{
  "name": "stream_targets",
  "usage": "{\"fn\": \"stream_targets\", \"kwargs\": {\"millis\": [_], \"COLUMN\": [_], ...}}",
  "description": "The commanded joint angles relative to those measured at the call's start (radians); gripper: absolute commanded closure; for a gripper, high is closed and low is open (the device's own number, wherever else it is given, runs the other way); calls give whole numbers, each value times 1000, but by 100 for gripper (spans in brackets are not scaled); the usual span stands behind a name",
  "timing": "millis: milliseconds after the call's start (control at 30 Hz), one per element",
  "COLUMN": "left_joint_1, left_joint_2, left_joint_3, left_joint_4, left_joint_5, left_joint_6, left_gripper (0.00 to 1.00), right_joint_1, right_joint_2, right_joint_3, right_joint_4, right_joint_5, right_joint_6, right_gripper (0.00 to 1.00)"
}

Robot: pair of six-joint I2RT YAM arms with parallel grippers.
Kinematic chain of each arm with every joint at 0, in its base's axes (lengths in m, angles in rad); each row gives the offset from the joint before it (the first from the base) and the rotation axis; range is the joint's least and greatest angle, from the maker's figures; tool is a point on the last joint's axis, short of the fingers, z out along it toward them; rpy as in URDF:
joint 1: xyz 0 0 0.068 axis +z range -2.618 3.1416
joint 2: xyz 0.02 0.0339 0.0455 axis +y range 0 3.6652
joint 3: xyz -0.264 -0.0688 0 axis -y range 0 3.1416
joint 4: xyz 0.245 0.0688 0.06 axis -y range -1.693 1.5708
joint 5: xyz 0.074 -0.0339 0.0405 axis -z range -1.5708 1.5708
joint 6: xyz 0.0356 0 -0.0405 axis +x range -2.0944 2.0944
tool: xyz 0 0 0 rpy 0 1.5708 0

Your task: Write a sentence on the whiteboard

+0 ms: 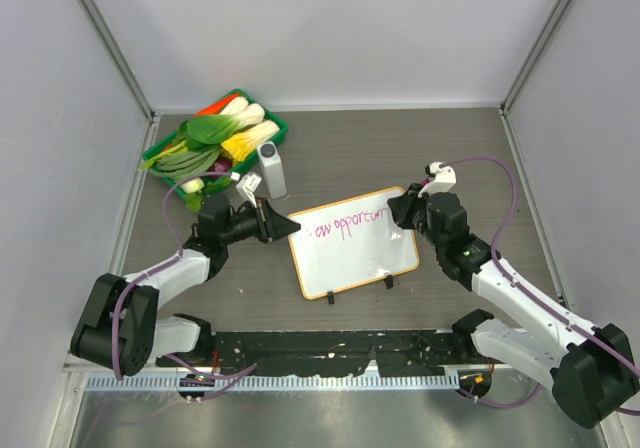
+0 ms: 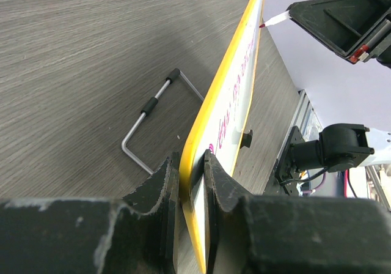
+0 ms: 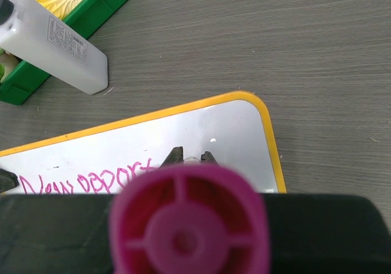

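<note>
At the centre of the table (image 1: 450, 148), the whiteboard (image 1: 352, 260) is standing propped up at a slant, slightly skewed, with its two black clip feet (image 1: 330, 296) pointing toward the arm bases. The left gripper (image 1: 287, 227) is clamping the board's left short edge, and the left wrist view is showing both fingers (image 2: 215, 182) pinching the frame with the jaws nearly together. The right gripper (image 1: 400, 213) is holding a marker (image 3: 189, 222) and hanging over the upper right corner of the board. The marker's tip is pointing at the writing face there, but contact cannot be confirmed. Judging from its thin profile, the board is likely behaving as a light, stiff panel. Its glossy face is probably offering little friction, so it may be sliding under pen pressure unless it is being restrained. The rounded frame is the recommended grasp point, taken at an edge away from the wet ink to avoid smearing. The board is presenting a white face inside a thin yellow-orange frame with rounded corners. The sentence (image 1: 350, 225) is appearing as thin pink-magenta cursive along the upper edge, reading roughly "New opportun" from above and stopping just short of the marker. A green tray of vegetables (image 1: 215, 140) and a white bottle (image 1: 271, 169) are sitting beyond the board's left end, apart from it. The board's own bent wire stand (image 2: 153, 124) is behind it.
</note>
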Motion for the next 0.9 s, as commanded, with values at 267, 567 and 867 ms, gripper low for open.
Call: {"fn": "stream_targets", "kwargs": {"millis": [267,567,867], "left_joint_1": [-10,-11,-10], "left_joint_2": [-4,-1,6], "left_joint_3": [1,4,5], "left_joint_4": [-51,-49,-45], "left_joint_5": [-58,-59,-58], "left_joint_6": [80,79,77], "left_gripper": [100,100,100], "right_joint_1": [-1,-3,-3], "right_joint_2": [36,19,-10], "right_joint_3": [8,-12,-50], "right_joint_4": [42,14,-4], "right_joint_5": [34,20,0], "right_joint_6": [-2,-5,4], "right_gripper": [98,99,99]}}
